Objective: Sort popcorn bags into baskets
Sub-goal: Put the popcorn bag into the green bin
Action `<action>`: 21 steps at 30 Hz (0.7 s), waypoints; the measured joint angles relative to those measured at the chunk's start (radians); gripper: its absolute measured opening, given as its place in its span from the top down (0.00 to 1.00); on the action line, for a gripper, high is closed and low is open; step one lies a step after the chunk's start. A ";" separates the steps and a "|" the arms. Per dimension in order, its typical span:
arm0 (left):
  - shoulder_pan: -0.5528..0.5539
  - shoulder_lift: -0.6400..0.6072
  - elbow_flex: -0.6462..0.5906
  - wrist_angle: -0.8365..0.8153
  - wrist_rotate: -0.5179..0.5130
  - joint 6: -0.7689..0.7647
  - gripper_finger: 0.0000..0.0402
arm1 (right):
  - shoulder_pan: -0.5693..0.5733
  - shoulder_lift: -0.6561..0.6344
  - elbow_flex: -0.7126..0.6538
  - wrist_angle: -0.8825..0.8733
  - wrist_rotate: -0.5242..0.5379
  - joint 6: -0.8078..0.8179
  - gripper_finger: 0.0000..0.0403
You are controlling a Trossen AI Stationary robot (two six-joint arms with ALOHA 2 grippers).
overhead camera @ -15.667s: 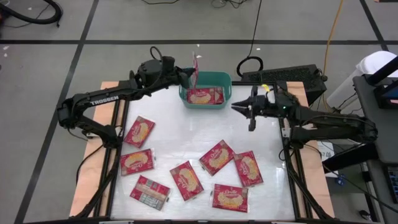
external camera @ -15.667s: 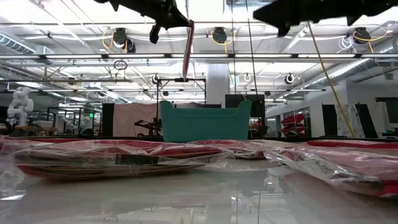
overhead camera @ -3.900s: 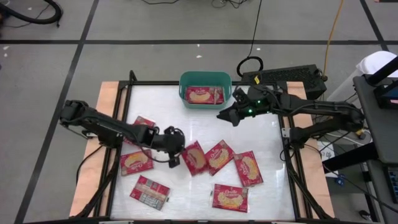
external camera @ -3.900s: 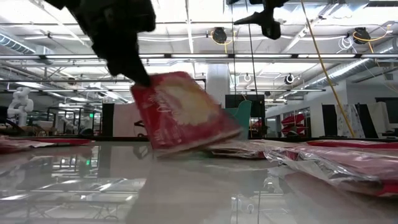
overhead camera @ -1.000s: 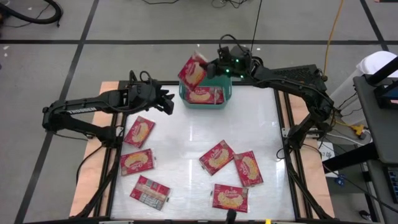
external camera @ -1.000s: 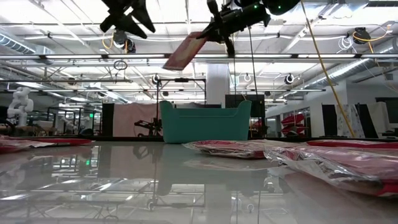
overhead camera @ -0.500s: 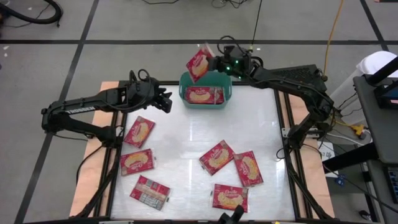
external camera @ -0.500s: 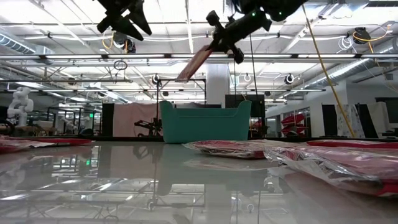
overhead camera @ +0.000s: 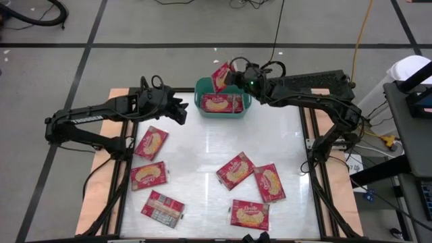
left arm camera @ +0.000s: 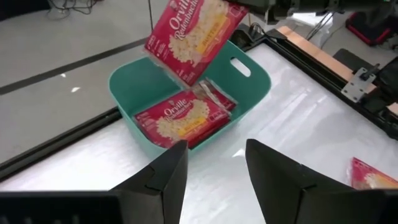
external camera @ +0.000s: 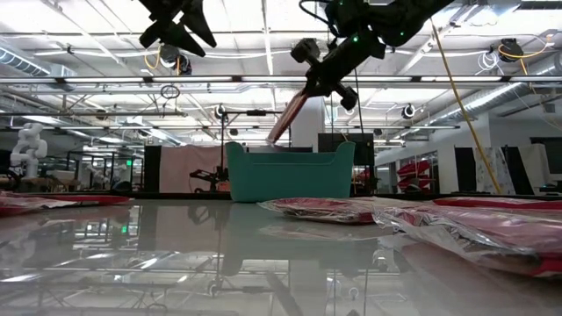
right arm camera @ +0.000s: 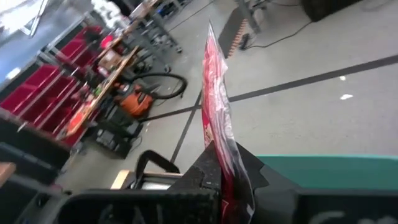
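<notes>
My right gripper point(overhead camera: 233, 77) is shut on a red popcorn bag point(overhead camera: 221, 76) just above the teal basket point(overhead camera: 198, 101) at the table's far edge. In the low view the bag point(external camera: 285, 118) slants down from the gripper point(external camera: 318, 81) toward the basket point(external camera: 290, 171). Red bags point(left arm camera: 180, 118) lie flat inside the basket point(left arm camera: 127, 115). My left gripper point(overhead camera: 181, 112) hovers open and empty to the basket's left, and its wrist view point(left arm camera: 214, 171) looks at the basket. Several more bags, such as one point(overhead camera: 235, 170), lie flat on the white table. My right gripper pinches one short end of the bag point(right arm camera: 225, 163) between its two fingers. The fingers reach in from the table's right side, slanting downward. The bag hangs tilted below them, its free lower end point(external camera: 271, 138) just above the basket's rim, clear of everything.
Loose bags lie on the table's left point(overhead camera: 151, 142), point(overhead camera: 148, 175), near left point(overhead camera: 163, 206) and near right point(overhead camera: 269, 182), point(overhead camera: 250, 214). A black keyboard-like unit point(overhead camera: 317, 82) sits at the far right corner. The table's middle is bare white surface.
My right gripper has come down toward the basket and turned. The bag it holds hangs at a steep slant, its free end now low over the basket's rim. My left gripper has moved aside from the basket, come lower and opened.
</notes>
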 joint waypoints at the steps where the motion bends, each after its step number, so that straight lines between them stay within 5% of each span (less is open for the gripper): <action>1: -0.001 0.000 0.000 0.000 0.003 -0.006 0.58 | 0.005 0.000 -0.006 0.001 0.019 0.022 1.00; 8: -0.030 0.000 0.000 0.001 0.006 -0.037 0.58 | 0.047 0.062 -0.011 0.021 0.111 0.161 1.00; 21: -0.073 0.002 0.000 0.001 0.005 -0.045 0.58 | 0.093 0.194 -0.011 0.073 0.114 0.369 1.00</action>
